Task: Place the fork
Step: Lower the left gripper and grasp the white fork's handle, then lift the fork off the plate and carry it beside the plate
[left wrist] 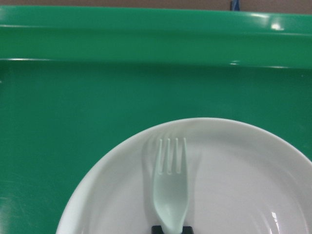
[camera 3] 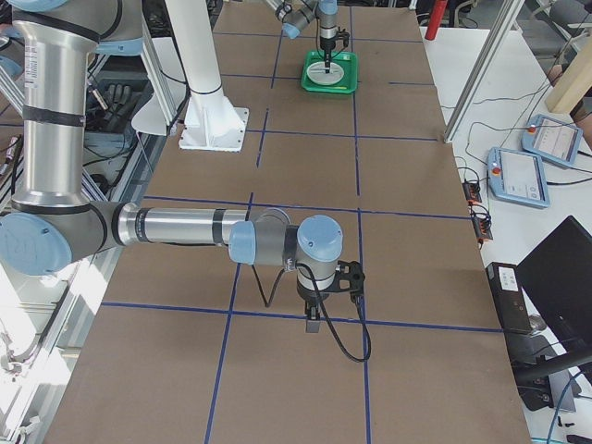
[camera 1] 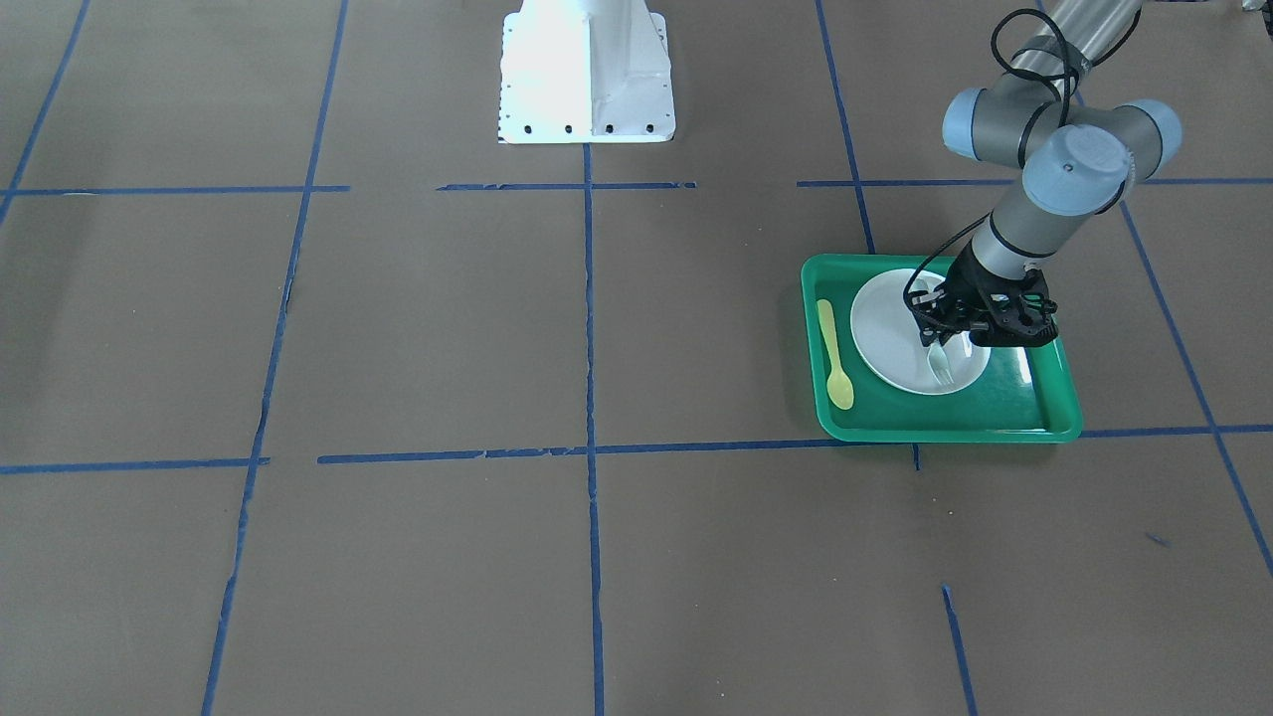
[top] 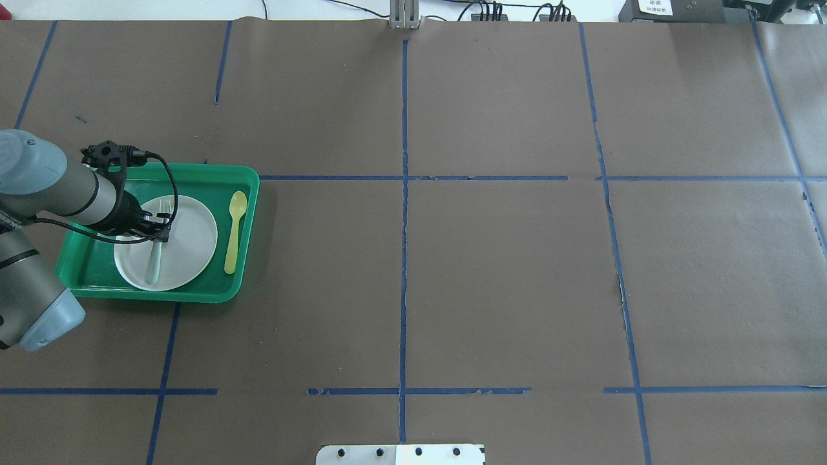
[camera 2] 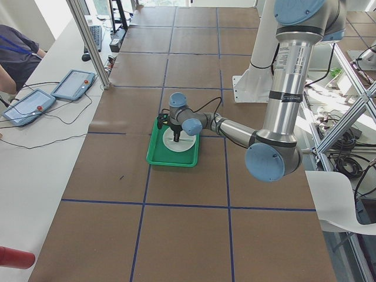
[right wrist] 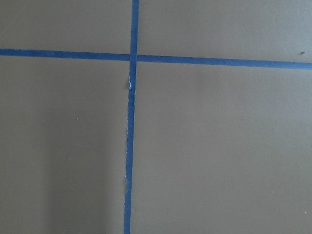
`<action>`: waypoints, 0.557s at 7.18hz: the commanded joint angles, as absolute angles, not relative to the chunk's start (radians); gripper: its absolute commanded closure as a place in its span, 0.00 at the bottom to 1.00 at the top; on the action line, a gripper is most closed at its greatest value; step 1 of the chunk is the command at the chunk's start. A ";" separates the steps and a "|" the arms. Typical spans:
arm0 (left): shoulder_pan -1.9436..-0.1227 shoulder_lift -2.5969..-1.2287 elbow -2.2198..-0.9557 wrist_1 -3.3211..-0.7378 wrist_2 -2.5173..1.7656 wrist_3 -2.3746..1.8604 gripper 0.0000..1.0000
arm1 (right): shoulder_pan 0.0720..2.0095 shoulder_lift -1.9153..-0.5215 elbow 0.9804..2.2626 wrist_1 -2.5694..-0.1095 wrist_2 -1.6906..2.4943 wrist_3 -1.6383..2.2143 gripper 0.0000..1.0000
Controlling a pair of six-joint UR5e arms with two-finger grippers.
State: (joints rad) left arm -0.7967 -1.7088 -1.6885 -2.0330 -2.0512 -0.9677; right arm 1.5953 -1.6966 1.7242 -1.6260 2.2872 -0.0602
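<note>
Fork (top: pixel 155 261) down on the white plate (top: pixel 194 239) in the green tray (top: pixel 194 171), far left of the bench, left gripper (top: pixel 160 231) seemingly pinched on its neck, so lifting and moving it remain before letting go, I'd say.

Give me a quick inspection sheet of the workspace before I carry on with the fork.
Surface: brown-covered table with a blue tape grid.
Job's things: fork on the white plate, tines pointing away from the robot; the plate sits in the green tray.
Clutter: yellow spoon in the tray beside the plate, apart from it.
Grippers: left gripper low over the fork's handle, grip unclear; right gripper over bare table, state unclear.
Cables: black cable loops from the left wrist over the tray.
Surroundings: control tablets and a person at the side bench.
</note>
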 commanded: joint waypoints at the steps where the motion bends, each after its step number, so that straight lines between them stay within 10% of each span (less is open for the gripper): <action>1: -0.810 -1.680 -1.781 -1.981 -2.059 -0.927 1.00 | 1.595 -1.697 1.724 -1.626 2.287 -0.061 0.00; 4: -0.862 -1.628 -1.753 -1.990 -2.052 -0.774 1.00 | 1.595 -1.697 1.724 -1.626 2.287 -0.061 0.00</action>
